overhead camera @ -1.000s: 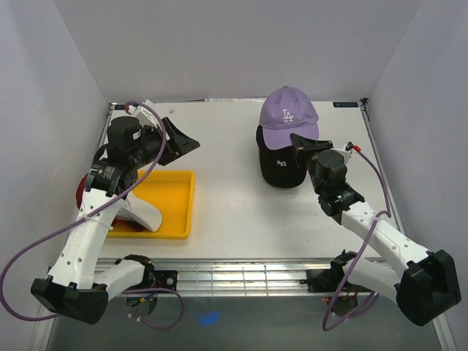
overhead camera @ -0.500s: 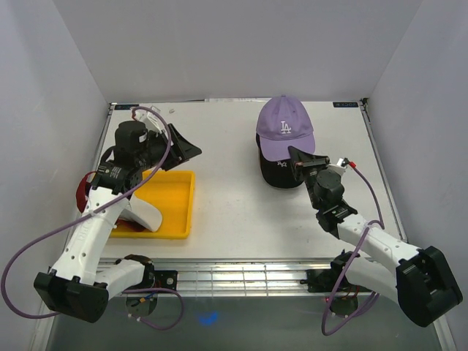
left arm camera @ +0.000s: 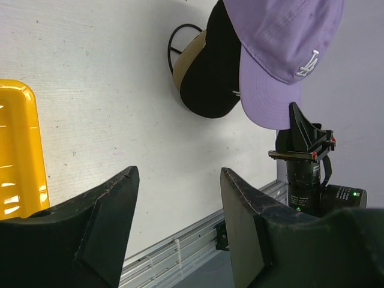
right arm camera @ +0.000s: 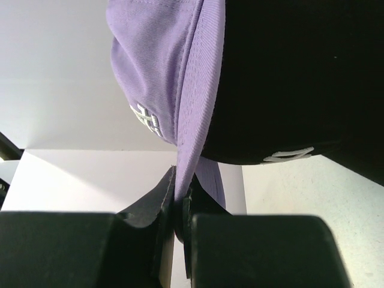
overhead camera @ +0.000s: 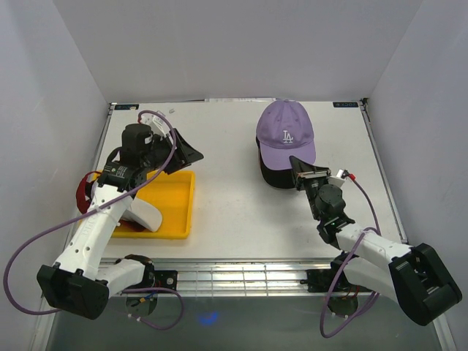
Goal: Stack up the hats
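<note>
The purple cap (overhead camera: 285,131) is sitting over the black cap (overhead camera: 272,175), directly ahead of the right gripper (overhead camera: 301,165), which is pinching its brim. Placement appears to be finishing; releasing is called for next. The left gripper (overhead camera: 187,151) is hanging spread, empty.

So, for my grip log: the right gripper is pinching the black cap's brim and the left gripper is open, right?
No: the right gripper pinches the brim of the purple cap, as the right wrist view shows; the black cap sits under it. The left gripper is open.
</note>
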`<state>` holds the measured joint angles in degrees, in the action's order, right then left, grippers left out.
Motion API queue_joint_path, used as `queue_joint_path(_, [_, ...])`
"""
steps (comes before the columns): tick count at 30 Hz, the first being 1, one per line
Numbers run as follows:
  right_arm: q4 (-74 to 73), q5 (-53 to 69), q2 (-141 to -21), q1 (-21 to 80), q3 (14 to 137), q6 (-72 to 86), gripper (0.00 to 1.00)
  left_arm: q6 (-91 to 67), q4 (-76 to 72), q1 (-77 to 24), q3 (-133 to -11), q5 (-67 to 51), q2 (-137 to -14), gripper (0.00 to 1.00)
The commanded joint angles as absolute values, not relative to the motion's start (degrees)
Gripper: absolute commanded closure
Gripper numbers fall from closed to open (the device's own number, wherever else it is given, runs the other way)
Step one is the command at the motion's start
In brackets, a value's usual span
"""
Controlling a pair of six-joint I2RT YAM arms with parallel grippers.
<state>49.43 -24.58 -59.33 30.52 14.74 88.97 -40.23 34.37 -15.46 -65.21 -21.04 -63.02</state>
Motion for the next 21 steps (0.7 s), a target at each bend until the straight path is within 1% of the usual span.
queue_joint_path(1, [47.55, -25.05, -60.91, 30.76, 11.96, 88.51, 0.92, -39.20, 33.31, -15.82, -64.25, -21.09, -62.67, 0.34])
queue_joint_path(9, [48.43, -24.52, -62.49, 30.85, 9.32, 86.14, 0.92, -39.03, 32.96, -16.00, -62.75, -20.74, -62.67, 0.34])
queue_joint_path(21, [50.27, -23.82, -67.32, 30.76, 5.45, 87.19, 0.92, -38.58, 32.96, -16.08, -61.96, -20.30, -62.49, 0.34])
